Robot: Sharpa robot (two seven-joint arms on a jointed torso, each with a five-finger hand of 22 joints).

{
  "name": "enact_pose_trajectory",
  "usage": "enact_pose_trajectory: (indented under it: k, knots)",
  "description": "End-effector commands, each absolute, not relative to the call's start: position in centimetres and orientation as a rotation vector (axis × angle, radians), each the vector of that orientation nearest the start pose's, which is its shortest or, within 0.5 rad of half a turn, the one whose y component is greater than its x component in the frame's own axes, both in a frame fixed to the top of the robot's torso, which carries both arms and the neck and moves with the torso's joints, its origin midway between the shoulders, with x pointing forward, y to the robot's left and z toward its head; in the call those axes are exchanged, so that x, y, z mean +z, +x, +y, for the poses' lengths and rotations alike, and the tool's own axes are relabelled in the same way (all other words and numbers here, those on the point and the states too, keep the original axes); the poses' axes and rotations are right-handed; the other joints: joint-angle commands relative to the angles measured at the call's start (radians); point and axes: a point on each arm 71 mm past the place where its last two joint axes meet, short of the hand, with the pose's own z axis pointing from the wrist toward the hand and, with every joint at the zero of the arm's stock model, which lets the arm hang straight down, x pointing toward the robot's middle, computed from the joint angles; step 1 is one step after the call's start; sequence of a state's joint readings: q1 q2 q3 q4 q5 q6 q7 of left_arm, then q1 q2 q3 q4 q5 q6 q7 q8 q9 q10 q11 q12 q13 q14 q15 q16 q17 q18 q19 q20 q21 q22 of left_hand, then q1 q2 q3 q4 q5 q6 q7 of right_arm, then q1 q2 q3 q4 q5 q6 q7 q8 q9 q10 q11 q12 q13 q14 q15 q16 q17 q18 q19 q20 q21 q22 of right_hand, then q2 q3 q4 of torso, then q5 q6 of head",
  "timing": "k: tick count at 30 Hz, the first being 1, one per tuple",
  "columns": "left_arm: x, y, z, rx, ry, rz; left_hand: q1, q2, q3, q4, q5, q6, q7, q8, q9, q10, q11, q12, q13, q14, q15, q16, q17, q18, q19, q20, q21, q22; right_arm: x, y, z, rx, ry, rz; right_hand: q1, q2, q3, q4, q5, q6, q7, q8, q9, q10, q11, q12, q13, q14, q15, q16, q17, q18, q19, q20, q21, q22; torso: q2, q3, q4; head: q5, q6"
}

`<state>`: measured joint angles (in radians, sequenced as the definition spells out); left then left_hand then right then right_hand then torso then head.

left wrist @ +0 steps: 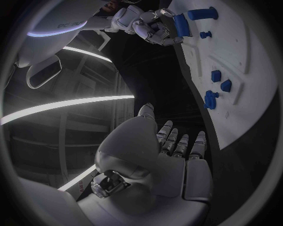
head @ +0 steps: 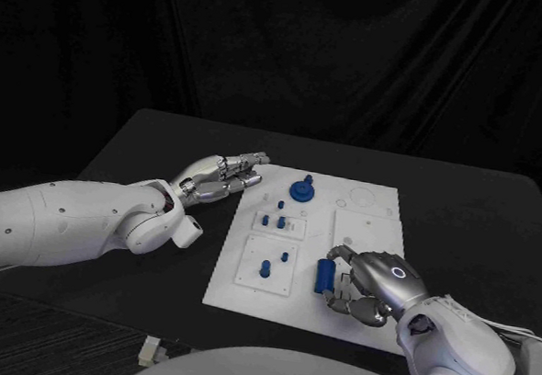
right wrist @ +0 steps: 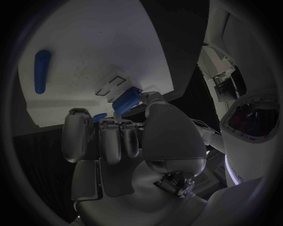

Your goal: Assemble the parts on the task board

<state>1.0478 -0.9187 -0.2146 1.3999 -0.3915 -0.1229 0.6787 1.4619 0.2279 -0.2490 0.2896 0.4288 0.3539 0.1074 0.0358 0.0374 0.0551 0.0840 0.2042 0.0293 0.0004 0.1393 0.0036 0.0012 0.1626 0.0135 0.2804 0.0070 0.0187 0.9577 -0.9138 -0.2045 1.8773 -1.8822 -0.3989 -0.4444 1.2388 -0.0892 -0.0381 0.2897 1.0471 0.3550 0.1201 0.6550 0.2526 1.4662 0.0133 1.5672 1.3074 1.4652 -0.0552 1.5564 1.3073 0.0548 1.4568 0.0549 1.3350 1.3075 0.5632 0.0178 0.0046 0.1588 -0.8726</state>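
Observation:
The white task board (head: 344,252) lies in the middle of the black table. My right hand (head: 372,288) is over its near right part and pinches a blue cylinder (head: 327,275) between thumb and curled fingers; in the right wrist view the cylinder (right wrist: 127,102) sits at the thumb tip, just over the board (right wrist: 88,47). Two blue pegs (head: 266,267) stand on the near left plate. A round blue part (head: 301,191) stands at the far side, with small blue pieces (head: 278,220) below it. My left hand (head: 226,175) hovers by the board's far left edge, fingers stretched, holding nothing.
Bare black table (head: 480,223) surrounds the board on all sides. In the left wrist view my left hand (left wrist: 171,150) hovers beside the board's edge (left wrist: 247,70), and the right hand (left wrist: 147,26) shows beyond with the cylinder (left wrist: 181,24).

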Motion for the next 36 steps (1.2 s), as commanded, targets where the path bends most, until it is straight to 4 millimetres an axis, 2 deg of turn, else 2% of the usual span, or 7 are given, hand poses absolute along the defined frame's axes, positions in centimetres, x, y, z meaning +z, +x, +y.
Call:
enact_pose_trajectory:
  k: [1, 16, 21, 22, 26, 32, 36]
  knots:
    - [-28.5, 42.9, 26.5, -1.616, -0.627, 1.537, 0.007, 0.001, 0.005, 0.001, 0.005, 0.001, 0.004, 0.002, 0.001, 0.000, 0.004, 0.005, 0.002, 0.000, 0.006, -0.004, -0.001, 0.017, 0.000, 0.009, 0.005, 0.001, -29.1, 32.7, -14.9, 0.561, -0.390, 1.832, -0.006, -0.005, 0.006, 0.000, -0.012, -0.015, 0.006, -0.020, -0.020, 0.105, 0.008, 0.004, 0.263, 0.097, 0.010, -0.001, 0.231, 0.003, 0.001, 0.009, -0.003, 0.187, 0.000, 0.0000, 0.0002, 0.000, 0.000]
    - [-28.5, 42.8, 26.5, -1.616, -0.628, 1.538, 0.007, 0.003, 0.005, 0.001, 0.005, 0.001, 0.006, 0.002, 0.001, 0.000, 0.006, 0.006, 0.002, 0.000, 0.006, -0.004, -0.001, 0.017, 0.001, 0.010, 0.006, 0.001, -29.1, 32.7, -14.9, 0.561, -0.387, 1.830, -0.049, -0.027, -0.020, 0.002, -0.046, -0.073, 0.000, -0.148, -0.114, 0.105, 0.002, 0.004, 0.263, 0.101, 0.006, 0.006, 0.245, -0.001, 0.010, 0.006, 0.015, 0.193, 0.000, 0.0002, 0.0003, 0.000, 0.000]
    - [-28.6, 42.8, 26.5, -1.616, -0.628, 1.539, 0.007, 0.003, 0.005, 0.001, 0.005, 0.001, 0.006, 0.002, 0.001, 0.000, 0.006, 0.006, 0.002, 0.000, 0.006, -0.004, -0.001, 0.017, 0.001, 0.010, 0.006, 0.001, -29.0, 32.7, -14.9, 0.561, -0.383, 1.828, -0.061, -0.032, -0.050, 0.003, -0.111, -0.049, 0.004, -0.150, -0.129, 0.105, 0.006, 0.004, 0.263, 0.101, 0.009, 0.005, 0.245, -0.002, 0.012, 0.009, 0.017, 0.193, 0.000, -0.0002, 0.0001, -0.001, 0.000]
    - [-28.6, 42.8, 26.5, -1.616, -0.628, 1.539, 0.007, 0.003, 0.005, 0.001, 0.005, 0.001, 0.006, 0.002, 0.001, 0.000, 0.006, 0.006, 0.002, 0.000, 0.006, -0.004, -0.001, 0.017, 0.001, 0.010, 0.006, 0.001, -29.0, 32.7, -14.9, 0.562, -0.383, 1.828, -0.062, -0.033, -0.063, 0.003, -0.153, -0.048, 0.004, -0.158, -0.137, 0.105, 0.006, 0.004, 0.263, 0.101, 0.009, 0.005, 0.244, -0.002, 0.012, 0.009, 0.018, 0.194, 0.000, -0.0001, 0.0001, -0.001, 0.000]
    - [-28.6, 42.8, 26.5, -1.616, -0.629, 1.539, 0.007, 0.003, 0.005, 0.001, 0.005, 0.001, 0.006, 0.002, 0.001, 0.000, 0.006, 0.006, 0.002, 0.000, 0.006, -0.004, -0.001, 0.017, 0.001, 0.010, 0.006, 0.001, -28.9, 32.7, -15.0, 0.565, -0.371, 1.818, -0.084, -0.068, -0.128, 0.008, -0.536, -0.056, 0.002, -0.189, -0.164, 0.105, 0.005, 0.004, 0.263, 0.099, 0.009, 0.002, 0.238, -0.002, 0.011, 0.008, 0.018, 0.193, -0.001, -0.0001, -0.0001, -0.001, 0.000]
    - [-28.6, 42.8, 26.5, -1.616, -0.629, 1.539, 0.007, 0.004, 0.006, 0.001, 0.005, 0.002, 0.007, 0.002, 0.001, 0.001, 0.008, 0.006, 0.002, 0.000, 0.007, -0.004, -0.001, 0.016, 0.001, 0.010, 0.006, 0.001, -28.5, 32.7, -15.3, 0.588, -0.335, 1.775, -0.123, -0.163, -0.202, 0.013, -0.716, -0.065, -0.003, -0.205, -0.180, 0.095, 0.001, -0.009, 0.247, 0.096, 0.004, -0.003, 0.228, -0.001, 0.008, 0.004, 0.014, 0.192, 0.000, 0.0001, 0.0003, -0.001, 0.000]
    - [-28.6, 42.8, 26.5, -1.616, -0.629, 1.538, 0.007, 0.004, 0.006, 0.001, 0.005, 0.002, 0.007, 0.002, 0.001, 0.001, 0.008, 0.006, 0.002, 0.000, 0.007, -0.004, -0.001, 0.016, 0.001, 0.010, 0.006, 0.001, -27.6, 32.7, -16.0, 0.624, -0.289, 1.707, -0.151, -0.180, -0.216, 0.013, -0.783, -0.029, -0.007, -0.172, -0.176, 0.096, -0.003, -0.008, 0.248, 0.097, 0.001, -0.002, 0.230, -0.002, 0.010, 0.001, 0.018, 0.193, 0.000, 0.0001, 0.0001, 0.000, 0.000]
